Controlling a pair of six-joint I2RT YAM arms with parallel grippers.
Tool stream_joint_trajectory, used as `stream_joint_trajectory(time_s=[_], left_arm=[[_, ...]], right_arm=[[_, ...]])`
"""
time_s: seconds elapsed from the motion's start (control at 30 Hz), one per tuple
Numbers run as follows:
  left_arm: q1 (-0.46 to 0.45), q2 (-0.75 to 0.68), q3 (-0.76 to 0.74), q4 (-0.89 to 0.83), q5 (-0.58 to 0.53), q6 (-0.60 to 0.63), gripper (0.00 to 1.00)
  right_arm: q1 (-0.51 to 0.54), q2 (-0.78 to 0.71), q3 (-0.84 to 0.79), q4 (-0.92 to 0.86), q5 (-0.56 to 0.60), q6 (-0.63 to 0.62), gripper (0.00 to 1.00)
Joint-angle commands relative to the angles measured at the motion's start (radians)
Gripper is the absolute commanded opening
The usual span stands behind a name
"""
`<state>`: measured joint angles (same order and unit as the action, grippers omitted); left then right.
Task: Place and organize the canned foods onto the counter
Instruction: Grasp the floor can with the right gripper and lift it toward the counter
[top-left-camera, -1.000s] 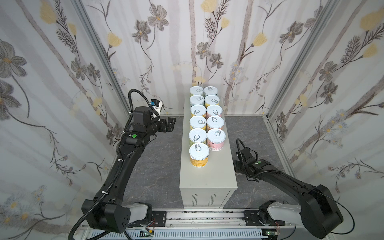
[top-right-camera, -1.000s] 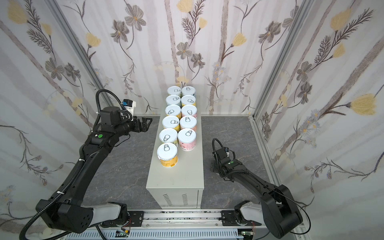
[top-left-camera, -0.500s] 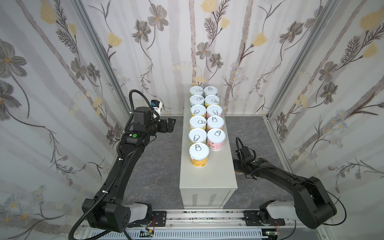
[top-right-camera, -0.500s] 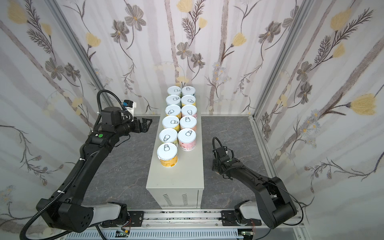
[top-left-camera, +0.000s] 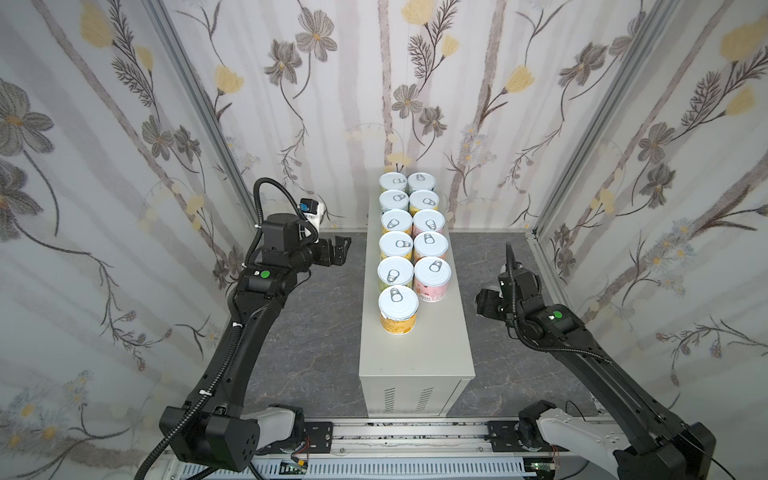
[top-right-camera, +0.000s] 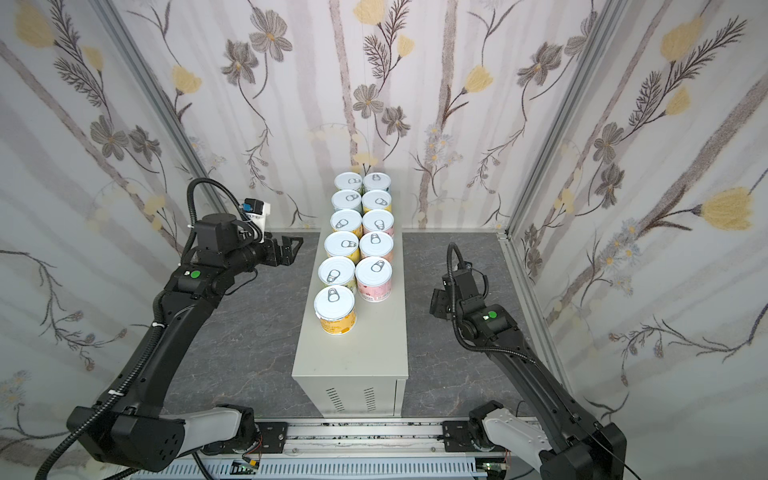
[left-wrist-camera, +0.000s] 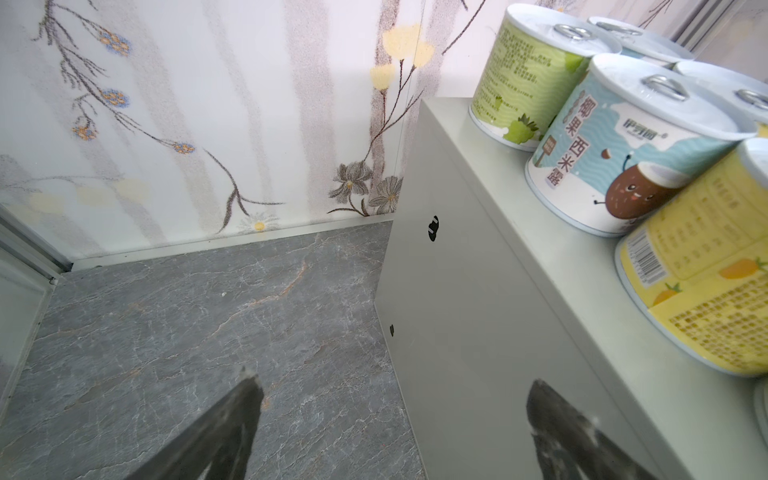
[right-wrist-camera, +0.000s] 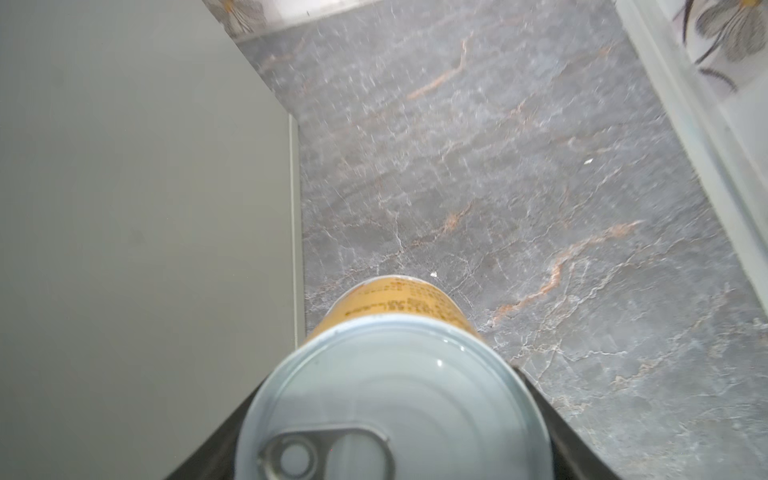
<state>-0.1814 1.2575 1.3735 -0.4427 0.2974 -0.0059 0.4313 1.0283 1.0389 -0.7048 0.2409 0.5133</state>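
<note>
The counter (top-left-camera: 415, 357) (top-right-camera: 353, 365) carries several canned foods in two rows, seen in both top views. The nearest one is an orange-yellow can (top-left-camera: 397, 309) (top-right-camera: 335, 311), with a pink can (top-left-camera: 432, 279) behind it. My right gripper (right-wrist-camera: 386, 399) is shut on an upright orange-labelled can (right-wrist-camera: 395, 303), raised beside the counter's right side (right-wrist-camera: 145, 208). Both top views show that gripper (top-left-camera: 485, 301) (top-right-camera: 438, 302) but not its can. My left gripper (top-left-camera: 343, 248) (top-right-camera: 293, 248) (left-wrist-camera: 392, 382) is open and empty by the counter's left side, near a green can (left-wrist-camera: 519, 83).
Dark marbled floor (top-left-camera: 316, 332) (right-wrist-camera: 540, 187) lies on both sides of the counter. Flowered walls close in left, back and right. A metal rail (top-left-camera: 415, 432) runs along the front with both arm bases. The counter's near end is bare.
My right gripper has closed from open onto the orange can beside the counter, and has lifted it. The left arm has not moved.
</note>
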Motion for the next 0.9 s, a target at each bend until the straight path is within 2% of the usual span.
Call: stream_joint_trajectory(time_s=[0.0,0.27,0.43,0.5,0.57,0.73,0.87], left_arm=[[0.0,-0.027,0.011,-0.006,0.03,0.024,1.0],[-0.001,-0.04,0.054,-0.049,0.077,0.061,1.0],[-0.001,-0.035,0.067,-0.066,0.081,0.066,1.0],[-0.004,-0.036,0.061,-0.056,0.082,0.066,1.0],[-0.007,-0.034,0.059,-0.05,0.081,0.066,1.0],[-0.013,-0.013,0.079,-0.064,0.081,0.069,1.0],[-0.015,-0.007,0.075,-0.064,0.072,0.075,1.0]], right_arm=[[0.005,-0.053,0.142,-0.174,0.002,-0.033,0.4],[0.078,-0.057,0.49,-0.364,-0.13,-0.088,0.39],[0.22,-0.017,0.629,-0.484,-0.074,-0.053,0.37],[0.249,-0.006,0.652,-0.498,-0.127,-0.067,0.37],[0.299,0.012,0.672,-0.528,-0.132,-0.06,0.37],[0.509,0.057,0.717,-0.564,-0.047,-0.014,0.38],[0.621,0.106,0.798,-0.593,-0.017,-0.002,0.38]])
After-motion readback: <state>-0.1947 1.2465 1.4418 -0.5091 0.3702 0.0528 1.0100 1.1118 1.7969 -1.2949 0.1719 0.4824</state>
